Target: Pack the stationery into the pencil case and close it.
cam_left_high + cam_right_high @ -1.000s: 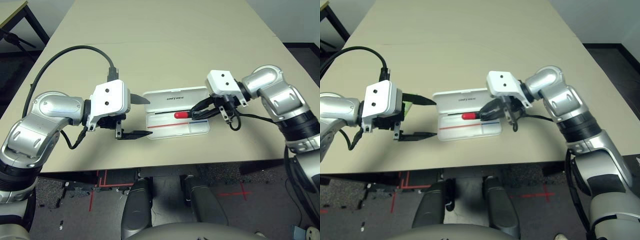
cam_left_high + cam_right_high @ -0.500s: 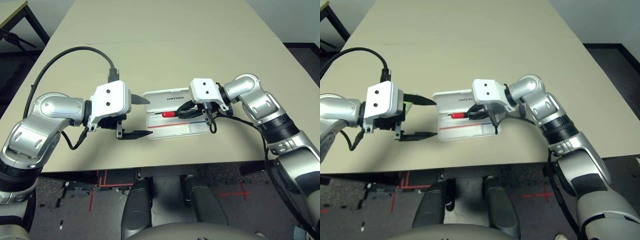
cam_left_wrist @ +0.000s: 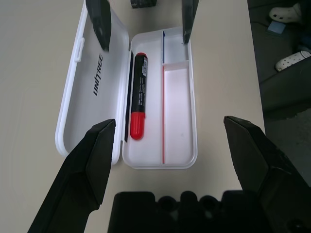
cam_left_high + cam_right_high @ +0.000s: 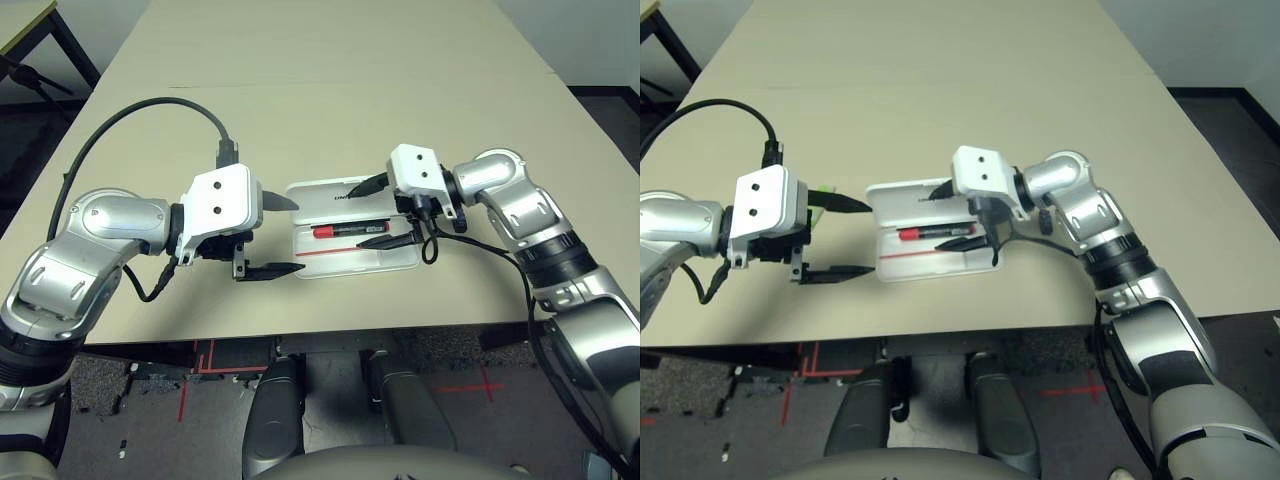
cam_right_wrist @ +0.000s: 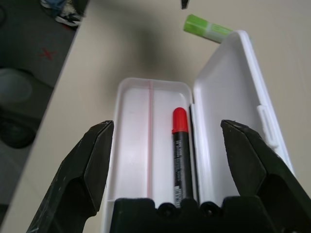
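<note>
The white pencil case lies open at the table's front middle, its lid printed "UNITREE" folded flat away from me. The black marker with a red cap lies in the tray along the hinge; it is also seen as the marker. My right gripper is open over the case's right half, its fingers straddling the marker without touching it. My left gripper stands open just off the case's left end. A lime-green bar lies on the table beyond that end, near the left gripper.
The beige table stretches far back behind the case. A black cable loops from my left wrist over the table's left part. The front edge runs close below the case, with dark floor and red tape marks beneath.
My right gripper has opened and let go of the black marker, which now lies in the case's tray. The left arm has held still.
</note>
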`<state>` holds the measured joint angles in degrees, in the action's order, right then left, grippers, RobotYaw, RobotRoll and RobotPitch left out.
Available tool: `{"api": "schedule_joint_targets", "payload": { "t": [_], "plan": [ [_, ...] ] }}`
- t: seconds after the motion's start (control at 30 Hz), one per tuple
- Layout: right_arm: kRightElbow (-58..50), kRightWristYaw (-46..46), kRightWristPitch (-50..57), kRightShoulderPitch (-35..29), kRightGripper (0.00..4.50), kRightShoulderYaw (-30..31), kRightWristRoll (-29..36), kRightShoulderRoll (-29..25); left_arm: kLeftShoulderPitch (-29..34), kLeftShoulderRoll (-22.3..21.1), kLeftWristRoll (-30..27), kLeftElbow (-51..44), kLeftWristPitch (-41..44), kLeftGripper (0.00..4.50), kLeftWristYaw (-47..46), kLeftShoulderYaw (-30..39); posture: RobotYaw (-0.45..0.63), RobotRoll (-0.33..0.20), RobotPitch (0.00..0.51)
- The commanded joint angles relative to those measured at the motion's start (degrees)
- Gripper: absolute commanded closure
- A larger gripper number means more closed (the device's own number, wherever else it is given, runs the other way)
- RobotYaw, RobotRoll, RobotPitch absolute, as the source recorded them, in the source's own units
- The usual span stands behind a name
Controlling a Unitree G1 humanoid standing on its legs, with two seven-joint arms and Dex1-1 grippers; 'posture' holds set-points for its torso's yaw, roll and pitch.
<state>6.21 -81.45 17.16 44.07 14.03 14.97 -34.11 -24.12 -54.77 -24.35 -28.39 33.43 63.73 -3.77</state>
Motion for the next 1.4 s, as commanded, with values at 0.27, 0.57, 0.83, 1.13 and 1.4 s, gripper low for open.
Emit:
{"api": "schedule_joint_targets", "payload": {
  "t": [0.27, 0.57, 0.83, 1.13, 1.4],
  "plan": [
    [-11.76, 0.33, 25.44, -4.39, 0.05, -13.31, 16.21, -14.36, 1.6, -1.26, 0.58, -0.41, -0.03, 0.0, -0.29, 0.39, 0.02, 0.0, 0.17],
    [-15.64, -2.56, 29.14, -8.65, 0.05, -14.4, 19.42, -25.7, 1.38, -1.82, 1.02, 0.42, 0.28, 0.0, -0.22, 0.11, 0.0, 0.0, 0.176],
    [-17.84, -1.5, 30.29, -9.16, 0.05, -14.16, 21.22, -27.26, 1.38, -2.4, 1.16, 0.69, 1.86, 0.0, -1.43, 0.61, -0.01, 0.0, 0.185],
    [-17.4, -1.3, 29.18, -8.86, 0.05, -12.56, 19.86, -26.93, -3.12, -2.75, 4.16, 3.49, 23.21, 0.0, -14.34, 0.31, 0.0, 0.0, 0.188],
    [-17.1, -1.15, 28.28, -8.41, 0.05, -11.27, 18.99, -26.27, -12.32, 7.78, 5.59, 11.83, 43.8, 0.0, -29.14, 3.35, 0.01, 0.0, 0.193]
  ]
}}
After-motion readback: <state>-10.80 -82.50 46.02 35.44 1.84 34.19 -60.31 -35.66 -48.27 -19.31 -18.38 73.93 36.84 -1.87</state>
